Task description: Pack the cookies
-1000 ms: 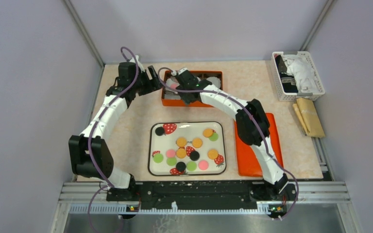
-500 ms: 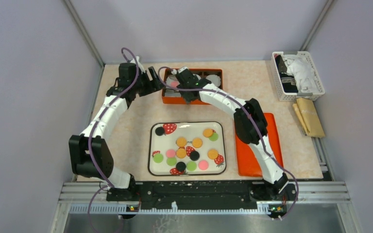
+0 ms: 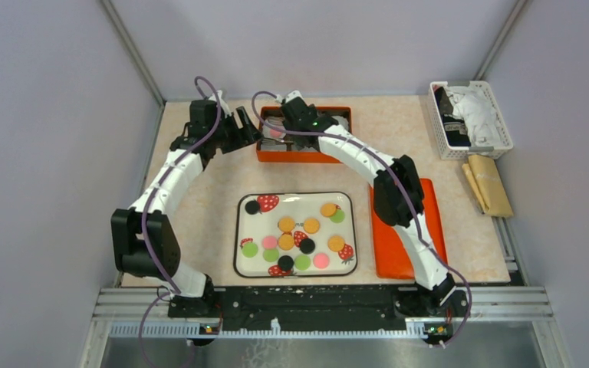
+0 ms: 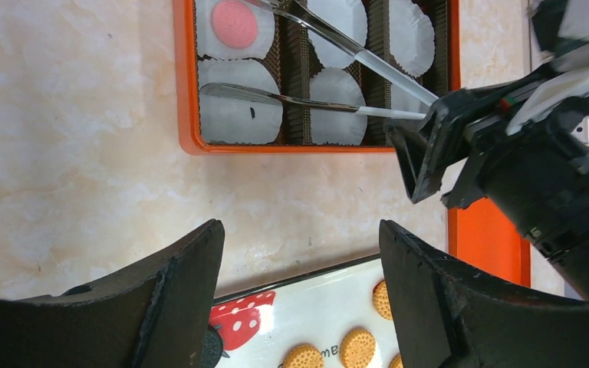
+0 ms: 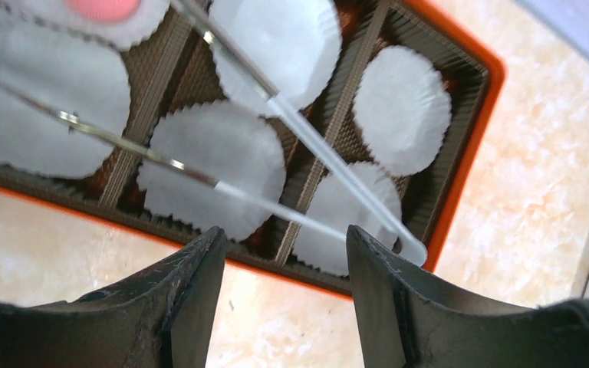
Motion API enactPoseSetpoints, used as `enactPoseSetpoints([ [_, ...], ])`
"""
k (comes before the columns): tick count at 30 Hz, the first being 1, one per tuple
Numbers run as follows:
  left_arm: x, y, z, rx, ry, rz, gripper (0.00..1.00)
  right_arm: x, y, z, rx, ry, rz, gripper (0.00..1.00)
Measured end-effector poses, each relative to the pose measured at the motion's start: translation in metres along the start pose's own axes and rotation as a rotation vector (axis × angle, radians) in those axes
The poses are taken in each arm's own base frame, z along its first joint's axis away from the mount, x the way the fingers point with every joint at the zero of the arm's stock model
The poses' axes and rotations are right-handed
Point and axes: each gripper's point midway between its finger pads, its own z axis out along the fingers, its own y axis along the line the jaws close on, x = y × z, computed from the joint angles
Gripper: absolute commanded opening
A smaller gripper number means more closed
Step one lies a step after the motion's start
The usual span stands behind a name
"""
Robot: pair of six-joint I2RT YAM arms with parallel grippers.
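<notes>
The right tool (image 5: 280, 234) is open above tongs (image 5: 276, 101), their empty tips apart over the orange box (image 4: 185, 92). The left tool (image 4: 299, 230) gapes wide beside it. One pink cookie (image 4: 235, 23) sits in a paper cup (image 4: 213, 47), and the other cookies (image 3: 286, 224) lie on the strawberry tray (image 3: 239, 230), so packing looks barely begun.

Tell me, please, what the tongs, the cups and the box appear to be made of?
Tongs: shiny metal tips, glinting; translucent rear arms, probably plastic. Cups: thin white paper, by the crimped edges. Box: glossy orange rim, likely plastic; ribbed brown liner, perhaps plastic or card.
</notes>
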Motion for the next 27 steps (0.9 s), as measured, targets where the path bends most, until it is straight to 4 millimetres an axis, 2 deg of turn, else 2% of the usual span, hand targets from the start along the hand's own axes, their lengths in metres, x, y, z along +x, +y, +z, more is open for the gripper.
enactPoseSetpoints([
  [4,0.001,0.001,0.002,-0.001,0.003,-0.001,0.8,-0.012,-0.008,0.0,0.018,-0.035,0.019,0.58],
  [14,0.007,0.002,0.007,0.008,0.028,-0.007,0.8,-0.01,-0.01,0.004,0.018,-0.031,0.01,0.56],
  [18,0.006,0.001,0.007,0.011,0.028,-0.006,0.8,-0.001,-0.001,0.016,0.006,-0.011,-0.001,0.55],
  [22,0.006,0.001,0.007,0.011,0.028,-0.006,0.8,0.018,0.009,0.034,-0.012,0.036,-0.02,0.52],
  [27,0.006,0.002,0.007,0.01,0.028,-0.006,0.8,0.022,0.006,0.048,-0.014,0.041,-0.011,0.39],
])
